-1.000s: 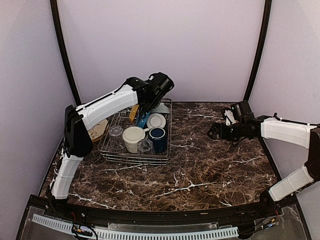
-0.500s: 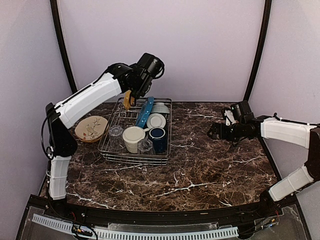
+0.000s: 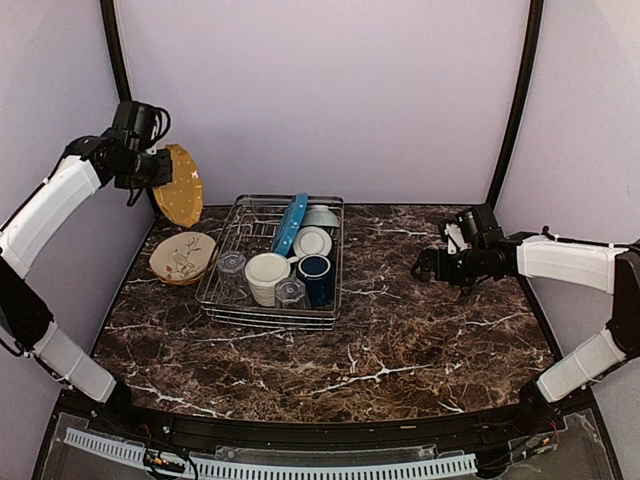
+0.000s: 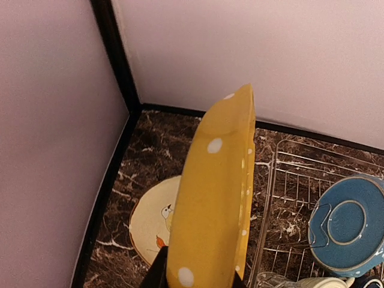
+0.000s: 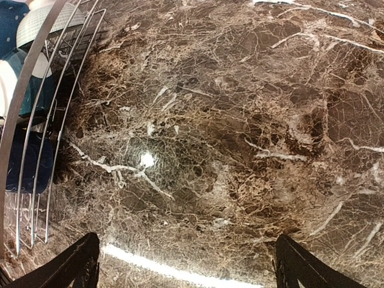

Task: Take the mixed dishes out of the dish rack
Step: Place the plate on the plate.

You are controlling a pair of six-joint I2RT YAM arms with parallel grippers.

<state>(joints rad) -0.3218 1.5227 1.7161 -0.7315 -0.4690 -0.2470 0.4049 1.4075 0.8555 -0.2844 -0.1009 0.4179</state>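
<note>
left jaws: gripping yellow dotted plate [image 3: 183, 186], held on edge high above far-left corner of tabletop [image 3: 400, 340] | right jaws: wide, empty, over tabletop right of dish rack [image 3: 268, 320] | cream floral plate [image 3: 183, 257]: flat on tabletop, just left of dish rack

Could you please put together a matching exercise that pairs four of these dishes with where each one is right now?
Things:
1. yellow plate
2. cream floral plate
3. blue plate
4. dark blue mug

Places:
A. lying on the table, left of the dish rack
B. standing on edge inside the rack
C. in the air, gripped by the left tool
D. upright in the rack, toward its near right corner

Pairs: 1-C, 2-A, 3-B, 4-D
</note>
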